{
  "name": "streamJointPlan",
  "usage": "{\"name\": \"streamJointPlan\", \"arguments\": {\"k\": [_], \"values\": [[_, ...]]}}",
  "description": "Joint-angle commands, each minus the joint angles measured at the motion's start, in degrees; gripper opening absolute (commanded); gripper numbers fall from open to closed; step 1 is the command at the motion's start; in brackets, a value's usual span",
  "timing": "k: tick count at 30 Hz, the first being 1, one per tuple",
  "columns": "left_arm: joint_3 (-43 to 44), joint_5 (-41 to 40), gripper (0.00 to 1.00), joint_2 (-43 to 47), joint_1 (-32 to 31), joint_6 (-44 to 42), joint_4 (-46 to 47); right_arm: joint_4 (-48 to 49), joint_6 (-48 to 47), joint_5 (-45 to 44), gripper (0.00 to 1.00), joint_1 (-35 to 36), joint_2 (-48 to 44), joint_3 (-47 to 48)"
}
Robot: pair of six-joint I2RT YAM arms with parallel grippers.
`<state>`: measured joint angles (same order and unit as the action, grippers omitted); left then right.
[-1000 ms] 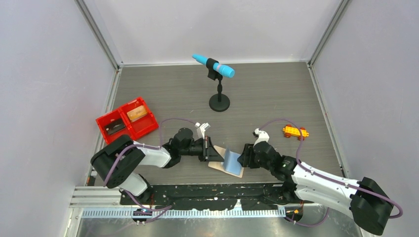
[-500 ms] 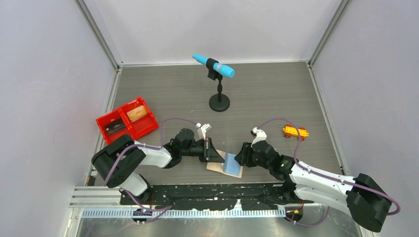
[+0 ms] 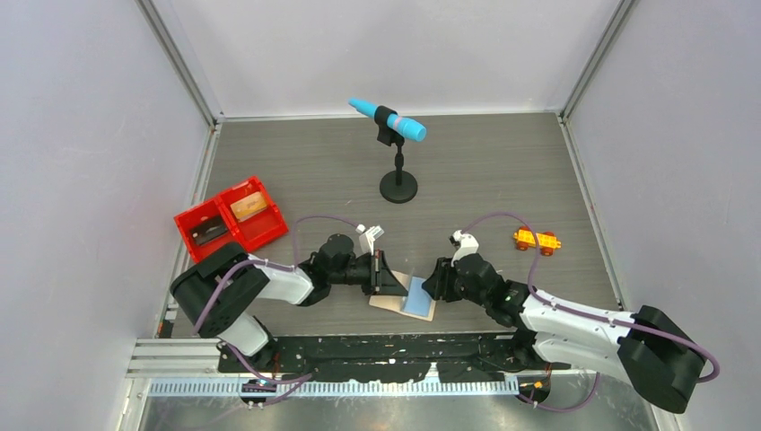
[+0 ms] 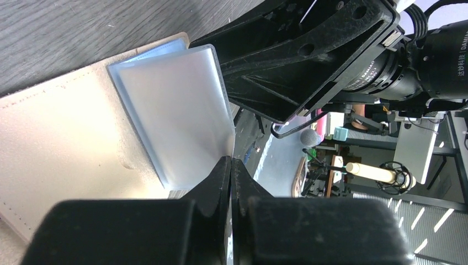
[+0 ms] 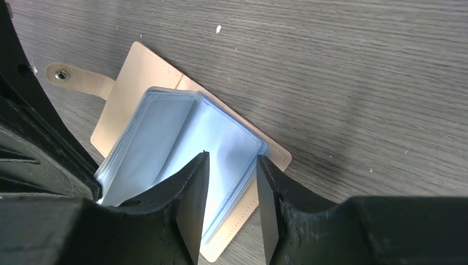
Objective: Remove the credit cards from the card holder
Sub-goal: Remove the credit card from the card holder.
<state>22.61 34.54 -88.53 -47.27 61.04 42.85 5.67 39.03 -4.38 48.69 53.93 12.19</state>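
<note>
The tan card holder (image 3: 392, 302) lies open on the table between my two grippers, blue-grey plastic sleeves (image 3: 418, 296) fanned out. My left gripper (image 3: 393, 284) is shut, pinching the corner of one clear sleeve (image 4: 171, 105) at its fingertips (image 4: 230, 161); the tan cover (image 4: 60, 132) lies beside it. My right gripper (image 5: 232, 156) is open and empty, down on the right side of the sleeves (image 5: 221, 135), above the cover (image 5: 138, 72) with its snap tab (image 5: 72, 77). No card shows in the sleeves. A tan-orange card (image 3: 250, 206) and a dark card (image 3: 209, 232) lie in the red tray.
The red two-compartment tray (image 3: 262, 232) sits at the left. A blue microphone (image 3: 388, 118) on a black stand (image 3: 397, 186) stands at the back centre. An orange-yellow toy car (image 3: 537, 240) lies to the right. Grey walls enclose the table.
My right gripper has moved left, closer over the sleeves. The holder has shifted slightly left and the sleeves lie flatter. My left gripper stays shut at the holder.
</note>
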Motion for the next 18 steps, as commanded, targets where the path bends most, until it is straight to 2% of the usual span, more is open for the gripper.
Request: {"name": "streamJointPlan", "arguments": {"k": [1, 4, 7, 8, 10, 13, 16, 18], "values": [[0.61, 0.07, 0.00, -1.16, -0.28, -0.95, 4.33, 3.92, -1.49, 0.55, 0.44, 0.30, 1.37, 1.44], [0.27, 0.05, 0.00, -1.89, -0.28, -0.46, 5.65, 4.30, -1.64, 0.74, 0.43, 0.27, 1.61, 1.58], [0.15, -0.25, 0.10, -2.08, -0.28, -0.39, 5.76, 4.38, -2.07, 0.62, 0.43, 0.27, 1.61, 1.83], [0.15, -0.33, 0.11, -2.00, -0.28, -0.39, 5.68, 4.31, -2.13, 0.61, 0.43, 0.27, 1.61, 1.94], [0.15, -0.36, 0.02, -1.87, -0.28, -0.48, 5.58, 4.27, -2.28, 0.52, 0.43, 0.28, 1.74, 2.11], [0.15, -0.38, 0.00, -1.67, -0.28, -0.68, 5.41, 4.34, -2.35, 0.58, 0.42, 0.27, 1.95, 2.07], [0.13, -0.53, 0.11, -1.26, -0.28, -0.95, 5.01, 4.34, -2.43, 0.59, 0.42, 0.27, 1.97, 2.19], [0.15, -0.53, 0.11, -0.98, -0.28, -1.25, 4.34, 4.35, -2.41, 0.60, 0.42, 0.30, 1.85, 2.22]]}}
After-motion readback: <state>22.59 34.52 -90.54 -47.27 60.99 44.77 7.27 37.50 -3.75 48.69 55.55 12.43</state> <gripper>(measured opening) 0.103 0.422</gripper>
